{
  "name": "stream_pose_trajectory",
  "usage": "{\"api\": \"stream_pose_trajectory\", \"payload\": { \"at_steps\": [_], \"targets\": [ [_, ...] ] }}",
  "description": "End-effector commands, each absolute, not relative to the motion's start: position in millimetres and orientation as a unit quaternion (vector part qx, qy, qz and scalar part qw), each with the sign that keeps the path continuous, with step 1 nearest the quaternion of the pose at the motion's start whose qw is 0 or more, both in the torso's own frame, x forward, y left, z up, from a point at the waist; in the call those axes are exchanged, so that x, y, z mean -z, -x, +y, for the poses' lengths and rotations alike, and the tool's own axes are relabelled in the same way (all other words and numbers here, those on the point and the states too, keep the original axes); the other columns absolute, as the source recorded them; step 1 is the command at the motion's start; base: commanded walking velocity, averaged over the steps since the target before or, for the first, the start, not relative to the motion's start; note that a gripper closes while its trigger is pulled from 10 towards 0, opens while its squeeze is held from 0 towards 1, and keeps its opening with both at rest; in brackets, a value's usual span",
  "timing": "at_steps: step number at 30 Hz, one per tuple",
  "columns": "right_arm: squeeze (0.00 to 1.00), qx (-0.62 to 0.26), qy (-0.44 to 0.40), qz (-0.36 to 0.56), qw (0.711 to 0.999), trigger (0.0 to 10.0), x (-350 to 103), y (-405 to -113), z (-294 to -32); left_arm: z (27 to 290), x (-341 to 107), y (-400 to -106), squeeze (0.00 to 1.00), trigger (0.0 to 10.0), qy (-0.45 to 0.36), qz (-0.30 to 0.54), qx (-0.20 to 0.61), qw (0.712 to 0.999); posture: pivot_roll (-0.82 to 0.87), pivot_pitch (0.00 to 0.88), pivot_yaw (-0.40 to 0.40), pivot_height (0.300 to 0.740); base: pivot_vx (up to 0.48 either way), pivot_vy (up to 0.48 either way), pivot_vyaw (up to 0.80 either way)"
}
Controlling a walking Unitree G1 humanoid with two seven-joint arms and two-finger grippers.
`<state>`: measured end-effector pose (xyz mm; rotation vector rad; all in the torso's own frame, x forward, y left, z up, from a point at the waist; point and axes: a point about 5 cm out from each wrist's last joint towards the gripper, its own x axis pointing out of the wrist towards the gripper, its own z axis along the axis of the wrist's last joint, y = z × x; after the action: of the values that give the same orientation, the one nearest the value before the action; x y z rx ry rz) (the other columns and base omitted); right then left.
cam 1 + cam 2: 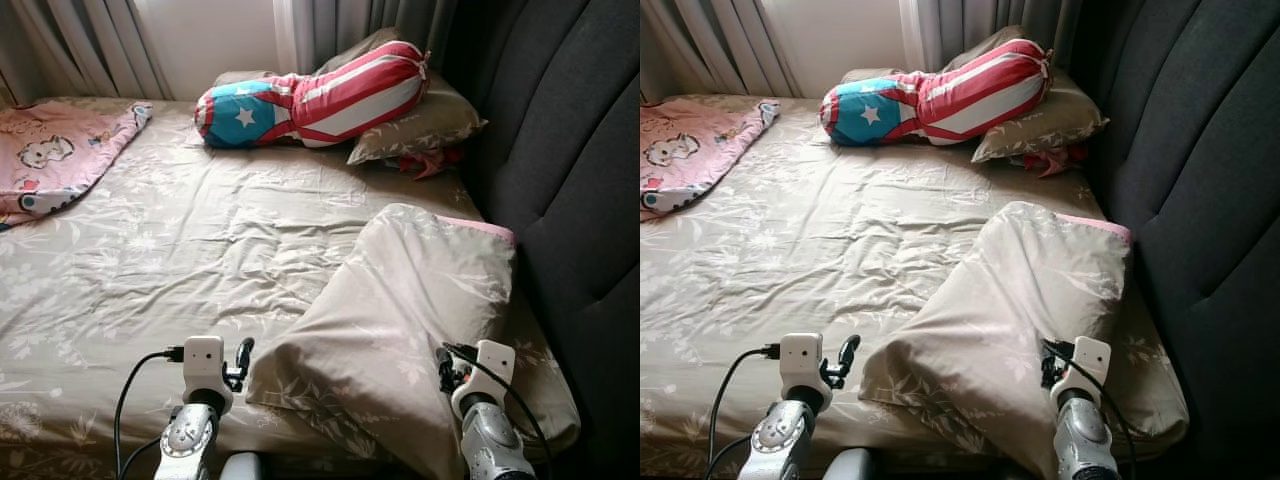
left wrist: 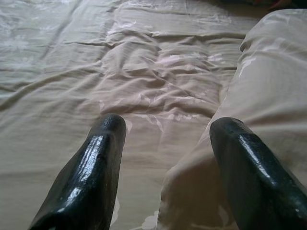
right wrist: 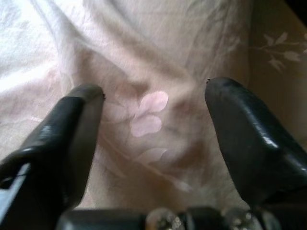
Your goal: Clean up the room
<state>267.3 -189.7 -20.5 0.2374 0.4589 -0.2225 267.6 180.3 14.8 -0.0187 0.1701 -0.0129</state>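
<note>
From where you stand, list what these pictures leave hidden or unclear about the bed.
- Red item: head views, mostly tucked under the far beige pillow; cannot identify it.
- Pink blanket: cut off by the left edge.
- Near pillow: right wrist view is blurred, so whether the right claw touches the fabric is unclear.
- Bed's near edge: cut off by the bottom edge, behind the left claw.

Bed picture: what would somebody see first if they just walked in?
Probably the bright red, white and blue star bolster pillow, lying across the far end of the bed on a floral pillow. Next, the big beige pillow slumped near the dark padded headboard, with the left pincer and right pincer open at its near end. A pink cartoon blanket lies at the far left.
</note>
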Motion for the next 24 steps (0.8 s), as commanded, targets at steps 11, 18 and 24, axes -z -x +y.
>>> {"api": "stream_pose_trajectory", "payload": {
  "at_steps": [11,18,24],
  "targets": [
    [1.0,0.127,-0.131,0.269,0.946,10.0,35,-252,-197,180,-16,-267,0.0,10.0,-0.011,0.086,0.021,0.996,0.0,0.044,-0.04,0.645,0.0,0.0,0.0],
    [1.0,0.125,-0.155,0.279,0.939,10.0,40,-246,-194,179,-16,-267,0.0,10.0,-0.013,0.086,0.025,0.996,0.0,0.047,-0.04,0.645,0.0,0.0,0.0],
    [1.0,0.11,-0.173,0.281,0.937,10.0,41,-243,-190,180,-16,-267,0.0,10.0,-0.015,0.086,0.026,0.996,0.0,0.051,-0.041,0.645,0.0,0.0,0.0]
  ]
}}
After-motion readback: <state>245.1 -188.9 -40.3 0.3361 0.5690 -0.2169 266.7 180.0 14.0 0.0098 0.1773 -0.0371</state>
